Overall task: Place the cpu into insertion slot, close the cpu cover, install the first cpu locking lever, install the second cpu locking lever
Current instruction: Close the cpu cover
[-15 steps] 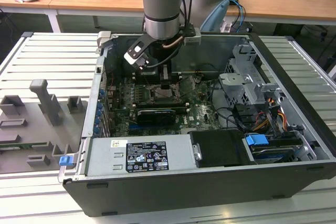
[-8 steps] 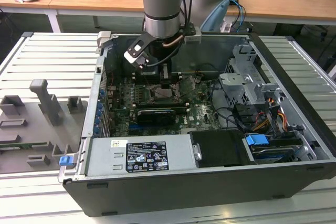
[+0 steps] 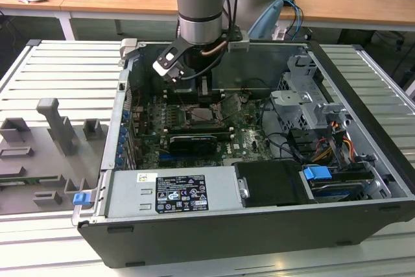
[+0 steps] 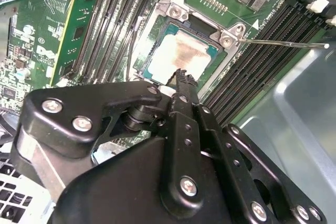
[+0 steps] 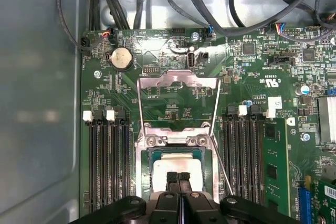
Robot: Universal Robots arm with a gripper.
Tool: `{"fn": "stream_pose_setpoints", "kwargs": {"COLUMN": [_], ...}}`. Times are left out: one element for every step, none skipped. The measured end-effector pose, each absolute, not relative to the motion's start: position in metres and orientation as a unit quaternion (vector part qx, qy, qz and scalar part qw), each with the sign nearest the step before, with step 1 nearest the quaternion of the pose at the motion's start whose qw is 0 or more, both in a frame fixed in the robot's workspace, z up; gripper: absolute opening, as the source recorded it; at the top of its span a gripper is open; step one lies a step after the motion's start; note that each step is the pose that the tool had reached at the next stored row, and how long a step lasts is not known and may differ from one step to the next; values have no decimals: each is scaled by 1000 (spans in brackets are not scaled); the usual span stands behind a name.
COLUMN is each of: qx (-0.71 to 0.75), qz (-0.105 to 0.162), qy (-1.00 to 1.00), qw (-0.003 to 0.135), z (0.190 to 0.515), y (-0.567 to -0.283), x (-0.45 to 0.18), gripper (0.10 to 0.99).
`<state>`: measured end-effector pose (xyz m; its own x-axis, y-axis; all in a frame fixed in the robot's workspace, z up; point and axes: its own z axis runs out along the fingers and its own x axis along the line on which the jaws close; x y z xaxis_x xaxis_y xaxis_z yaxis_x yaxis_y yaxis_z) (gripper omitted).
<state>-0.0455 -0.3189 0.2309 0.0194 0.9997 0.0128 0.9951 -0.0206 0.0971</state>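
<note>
First wrist view: closed end effector [image 5: 178, 175] over cpu [image 5: 176, 162] edge, cpu cover [image 5: 178, 78] open.

Power supply label [image 3: 181, 192], print unreadable

A pale grey ribbed metal table [image 3: 58, 69] carries everything. On its middle and toward the exterior view's right lies a big black open-sided computer case [image 3: 272, 228], reaching almost from the near edge to the far edge. At the exterior view's left, well apart from the case's far corner, stands a group of grey blocky plastic fixtures [image 3: 55, 124]. A small blue block [image 3: 80, 198] sits just beside the case's near left corner.
</note>
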Motion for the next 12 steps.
{"fn": "stream_pose_setpoints", "kwargs": {"qx": [713, 713, 713, 713, 713, 713, 713, 713, 713, 713, 713, 713], "qz": [39, 39, 39, 39, 39, 39, 39, 39, 39, 39, 39, 39], "qy": [699, 699, 699, 699, 699, 699, 699, 699, 699, 699, 699, 699], "qw": [30, 30, 30, 30, 30, 30, 30, 30, 30, 30, 30, 30], "z": [232, 233, 233, 234, 234, 234, 234, 235, 235, 235, 235, 236], "y": [-319, -319, -319, -319, -319, -319, -319, -319, -319, -319, -319, -319], "x": [-45, -45, -45, -45, -45, -45, -45, -45, -45, -45, -45, -45], "gripper": [106, 106, 106, 106, 106, 106, 106, 106, 106, 106, 106, 106]}}
